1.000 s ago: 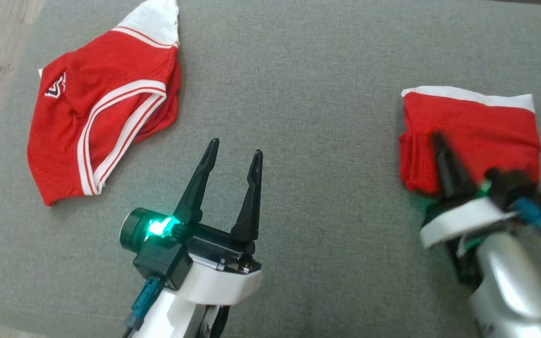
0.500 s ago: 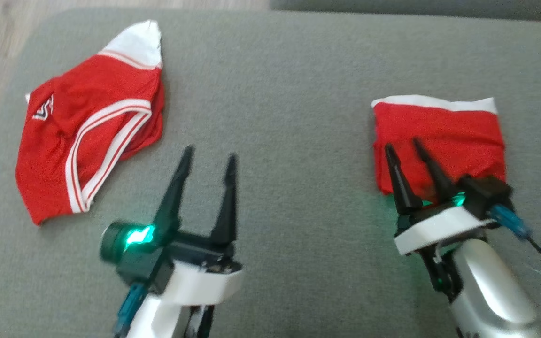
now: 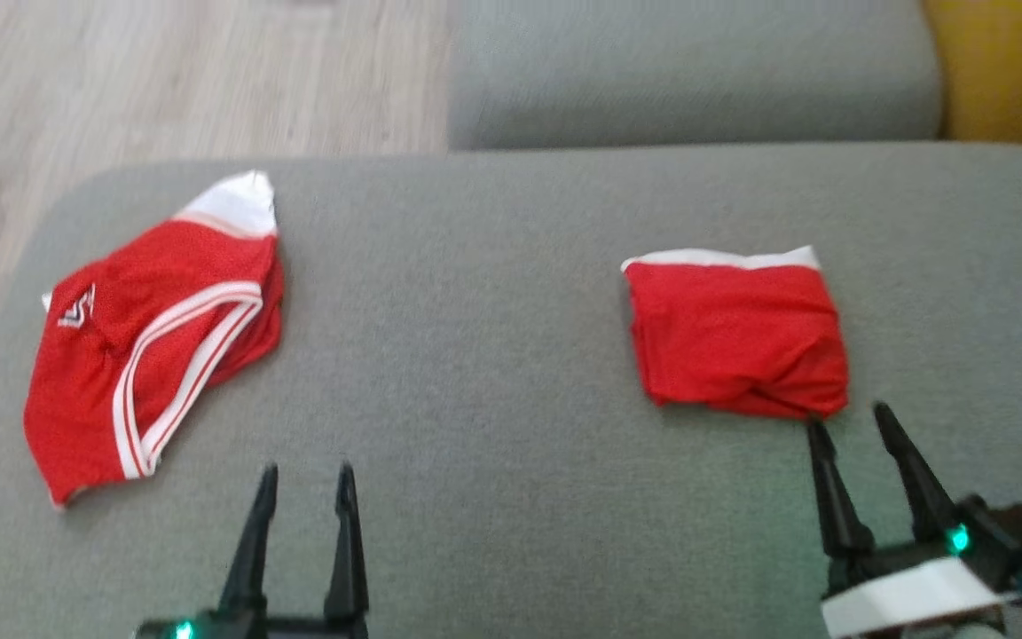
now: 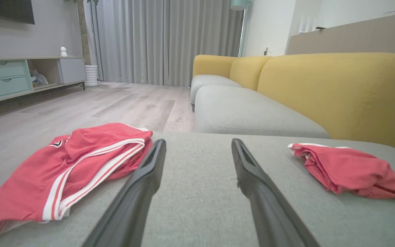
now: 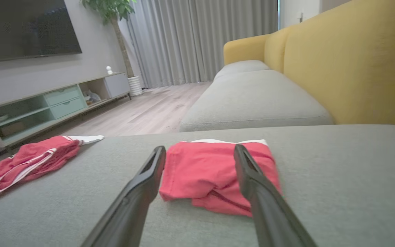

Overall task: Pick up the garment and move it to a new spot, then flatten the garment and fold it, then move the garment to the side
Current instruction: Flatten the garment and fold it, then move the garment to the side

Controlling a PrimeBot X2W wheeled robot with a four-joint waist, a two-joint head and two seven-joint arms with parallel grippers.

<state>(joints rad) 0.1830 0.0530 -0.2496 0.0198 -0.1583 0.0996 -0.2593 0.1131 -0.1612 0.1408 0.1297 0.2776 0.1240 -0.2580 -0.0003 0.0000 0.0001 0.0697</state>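
A folded red garment (image 3: 737, 333) with a white band lies on the right of the grey cushion (image 3: 493, 266); it also shows in the left wrist view (image 4: 348, 169) and the right wrist view (image 5: 204, 171). My right gripper (image 3: 849, 419) is open just short of its near edge, touching nothing, and in the right wrist view the right gripper (image 5: 199, 148) points at it. My left gripper (image 3: 307, 470) is open and empty over bare cushion, seen likewise as the left gripper (image 4: 198, 142) in its wrist view. A second red garment (image 3: 147, 328) with white stripes lies loosely spread at the left.
The cushion's left edge drops to a wooden floor (image 3: 165, 80). Another grey seat (image 3: 688, 80) and a yellow backrest (image 3: 1008, 71) lie beyond. The striped garment (image 4: 70, 164) sits left of my left fingers. A low TV cabinet (image 5: 46, 103) stands across the room.
My right gripper opened, let go of the folded garment and drew back from it. The head camera tilted up, so the whole picture slid down. The left gripper stayed open.
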